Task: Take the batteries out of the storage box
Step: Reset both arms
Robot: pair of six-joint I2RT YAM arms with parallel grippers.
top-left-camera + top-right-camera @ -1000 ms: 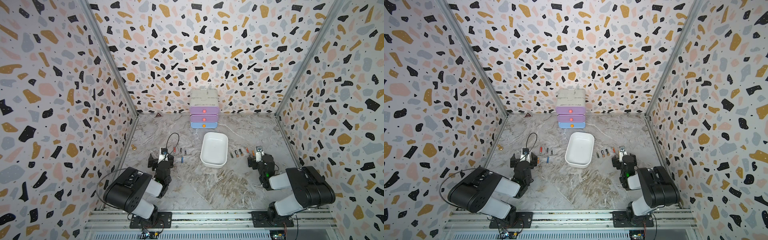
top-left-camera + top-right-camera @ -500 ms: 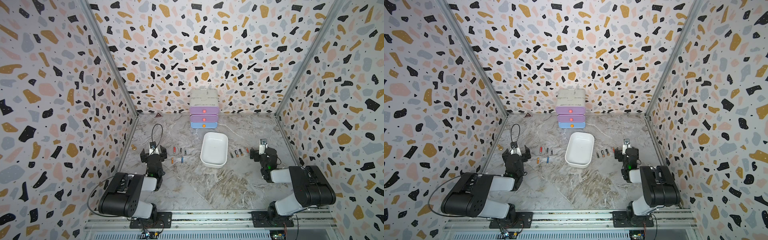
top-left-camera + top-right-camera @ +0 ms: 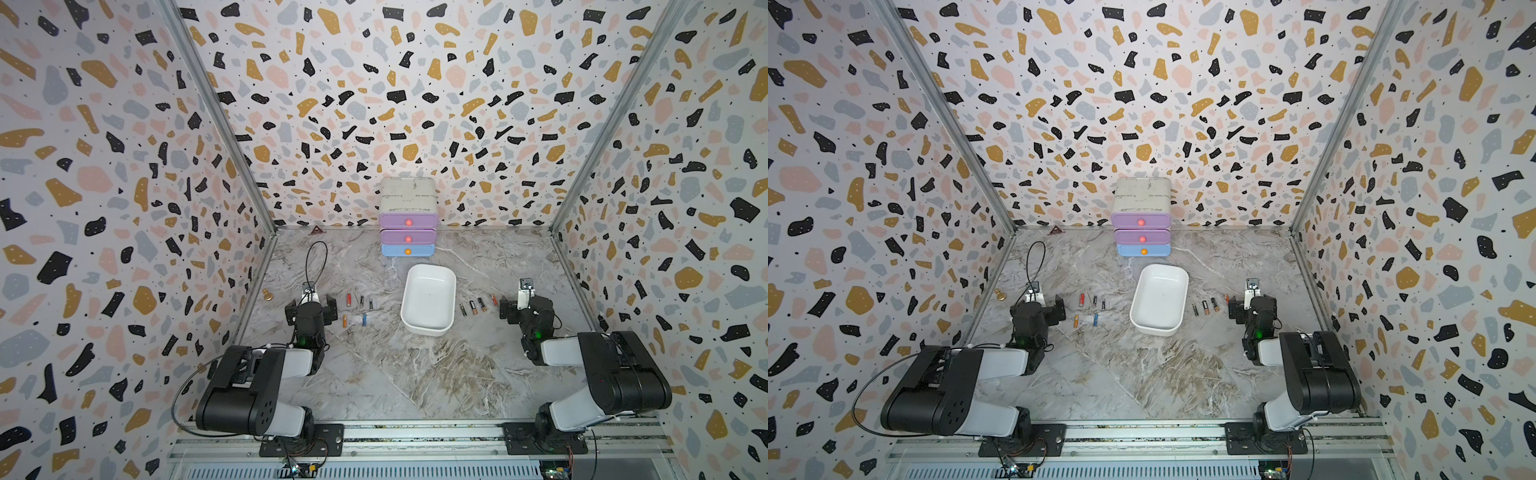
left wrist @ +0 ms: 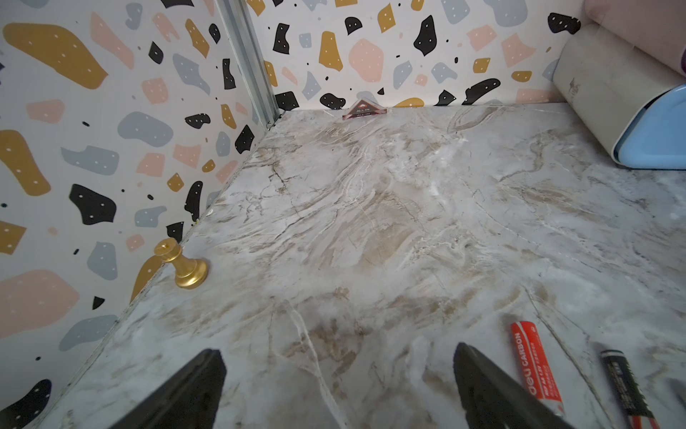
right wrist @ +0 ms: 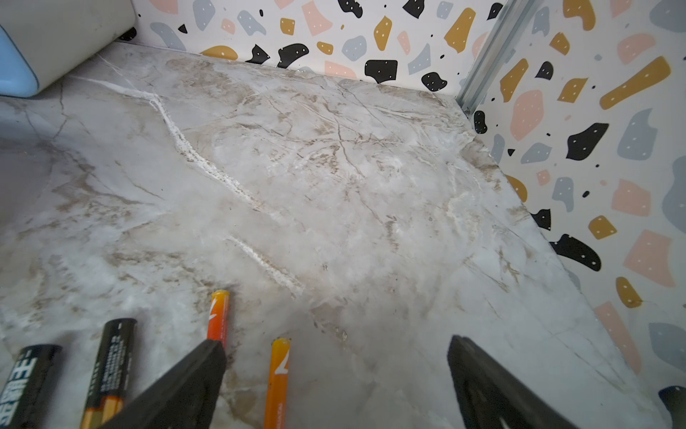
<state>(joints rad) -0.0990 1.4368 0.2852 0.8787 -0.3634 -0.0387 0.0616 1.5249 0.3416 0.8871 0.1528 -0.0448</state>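
Observation:
The white storage box (image 3: 428, 328) (image 3: 1158, 330) sits mid-table, and I see nothing inside it. Several batteries lie on the table to its left, among them a red one (image 3: 348, 299) (image 4: 534, 364) and a blue one (image 3: 364, 319). Several more lie to its right, black-and-copper ones (image 3: 472, 306) (image 5: 107, 364) and two orange ones (image 3: 494, 299). My left gripper (image 3: 310, 309) (image 4: 337, 353) is open over bare table, left of the red battery. My right gripper (image 3: 525, 307) (image 5: 336, 347) is open, with an orange battery (image 5: 278, 379) lying on the table between its fingers, untouched.
A white cabinet (image 3: 408, 199) with purple and blue drawers stands against the back wall. A small gold knob (image 3: 268, 296) (image 4: 183, 263) sits by the left wall. A small dark triangle (image 3: 316, 230) lies at the back. Side walls stand close to both arms.
My left gripper has shifted left, away from the batteries on that side. The right gripper has moved slightly back and right. Both have stayed open.

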